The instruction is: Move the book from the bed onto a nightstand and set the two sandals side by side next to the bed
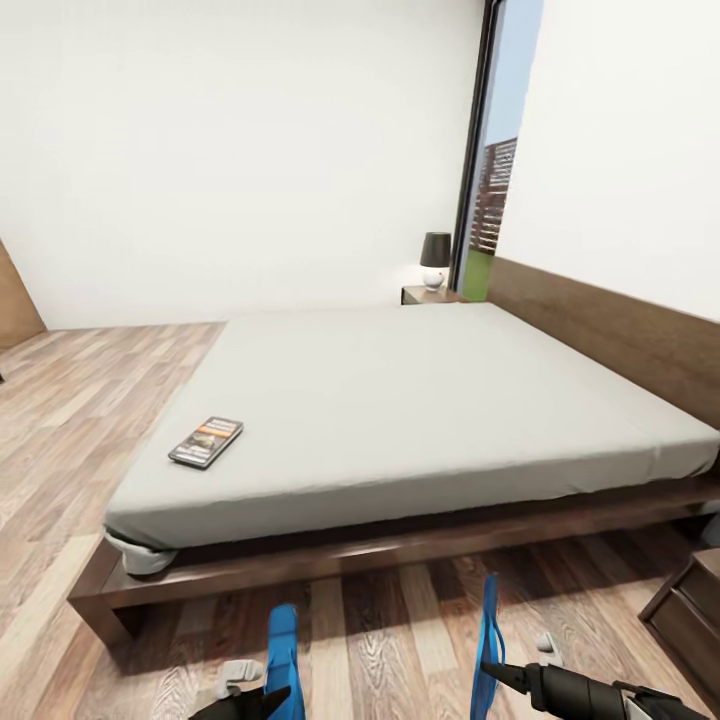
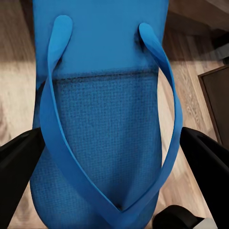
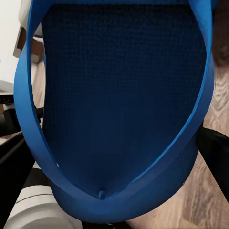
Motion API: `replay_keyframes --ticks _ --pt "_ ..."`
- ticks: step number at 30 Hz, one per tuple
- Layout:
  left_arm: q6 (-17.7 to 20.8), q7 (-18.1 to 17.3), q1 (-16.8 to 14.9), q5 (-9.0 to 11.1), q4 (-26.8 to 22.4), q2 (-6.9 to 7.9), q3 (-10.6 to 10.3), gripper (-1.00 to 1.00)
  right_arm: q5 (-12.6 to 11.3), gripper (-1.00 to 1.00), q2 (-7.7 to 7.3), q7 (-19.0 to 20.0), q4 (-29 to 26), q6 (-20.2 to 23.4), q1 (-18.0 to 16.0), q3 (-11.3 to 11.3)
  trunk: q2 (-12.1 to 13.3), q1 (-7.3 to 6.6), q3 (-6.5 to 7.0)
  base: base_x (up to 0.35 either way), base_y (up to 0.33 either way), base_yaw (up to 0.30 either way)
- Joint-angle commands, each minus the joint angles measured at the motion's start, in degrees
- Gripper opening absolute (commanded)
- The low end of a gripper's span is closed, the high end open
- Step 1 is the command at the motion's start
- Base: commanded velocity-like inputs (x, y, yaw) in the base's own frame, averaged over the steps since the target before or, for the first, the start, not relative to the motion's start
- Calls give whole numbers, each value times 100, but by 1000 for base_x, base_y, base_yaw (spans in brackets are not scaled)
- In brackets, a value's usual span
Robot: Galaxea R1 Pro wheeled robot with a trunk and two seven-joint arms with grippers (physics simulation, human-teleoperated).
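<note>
The book [image 1: 206, 441] lies flat on the grey mattress of the bed [image 1: 420, 400], near its front left corner. Each sandal is held upright over the wood floor just in front of the bed frame. My left gripper [image 1: 262, 700] is shut on the left sandal [image 1: 283, 645]; its blue sole and straps [image 2: 107, 119] sit between the black fingers [image 2: 16, 164]. My right gripper [image 1: 497, 675] is shut on the right sandal [image 1: 488, 630], whose sole [image 3: 119, 95] lies between the fingers [image 3: 217, 152]. One nightstand [image 1: 428, 294] stands beyond the bed, and another [image 1: 690, 600] is at the near right.
A lamp [image 1: 435, 258] with a dark shade stands on the far nightstand, beside a tall window [image 1: 495, 150]. The brown headboard [image 1: 610, 330] runs along the right wall. Plank floor [image 1: 80, 420] stretches to the left of the bed.
</note>
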Motion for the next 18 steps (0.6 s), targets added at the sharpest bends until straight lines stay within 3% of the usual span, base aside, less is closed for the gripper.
replay_keyframes --ticks 1,18 --pt "4 -18 -5 28 8 -1 0 -100 -57 -100 -2 20 -2 37 -2 49 -2 -1 -5 0 0 212" --pt "4 -18 -3 26 8 -4 0 -100 -57 -100 -2 20 -2 37 -1 47 -2 -1 -5 0 0 212"
